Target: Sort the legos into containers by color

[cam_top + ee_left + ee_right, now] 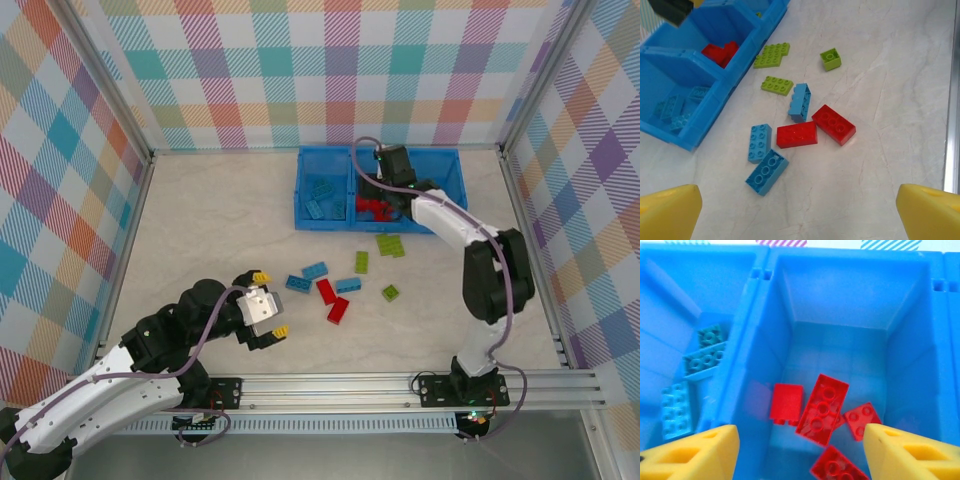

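From above, the left claw (270,304) hung spread wide and empty near the table's (200,220) front edge, with bare surface to its left. Loose legos (326,291) lay just to its right. The right claw (385,203) was above the tray's (325,153) middle compartment.

In the left wrist view, blue, red and green bricks lay scattered beside the tray, with open table up to the metal rail (952,100).

In the right wrist view, the yellow fingers (695,455) stood wide apart, holding nothing, over the red bricks. The lowest brick was cut off by the frame edge.
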Controlling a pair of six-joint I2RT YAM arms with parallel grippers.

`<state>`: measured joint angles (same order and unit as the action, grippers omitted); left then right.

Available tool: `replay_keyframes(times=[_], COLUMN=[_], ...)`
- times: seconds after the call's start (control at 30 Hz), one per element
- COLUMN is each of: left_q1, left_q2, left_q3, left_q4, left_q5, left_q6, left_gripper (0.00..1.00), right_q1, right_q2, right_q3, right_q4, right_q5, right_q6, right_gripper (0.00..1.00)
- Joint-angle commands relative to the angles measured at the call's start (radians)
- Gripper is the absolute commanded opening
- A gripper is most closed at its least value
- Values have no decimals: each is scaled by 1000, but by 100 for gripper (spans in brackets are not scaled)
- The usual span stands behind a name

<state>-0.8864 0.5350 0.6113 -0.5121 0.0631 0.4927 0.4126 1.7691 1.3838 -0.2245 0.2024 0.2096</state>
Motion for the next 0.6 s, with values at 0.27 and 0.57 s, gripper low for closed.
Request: replay_keyframes(times=[0.27, 0.57], left_q1=[14, 94], left_q2=[179, 308], left_q3=[191, 40], left_q4=[120, 212], left_q5=[-45, -309], left_q6=[-640, -1064], left_gripper=[100, 100], right_q1=[141, 394], right_q2=[-664, -878], right_q3=[-460, -615], right_q4=[56, -153], right_q5=[-444, -501], right_q6=[147, 169], right_gripper=[88, 97])
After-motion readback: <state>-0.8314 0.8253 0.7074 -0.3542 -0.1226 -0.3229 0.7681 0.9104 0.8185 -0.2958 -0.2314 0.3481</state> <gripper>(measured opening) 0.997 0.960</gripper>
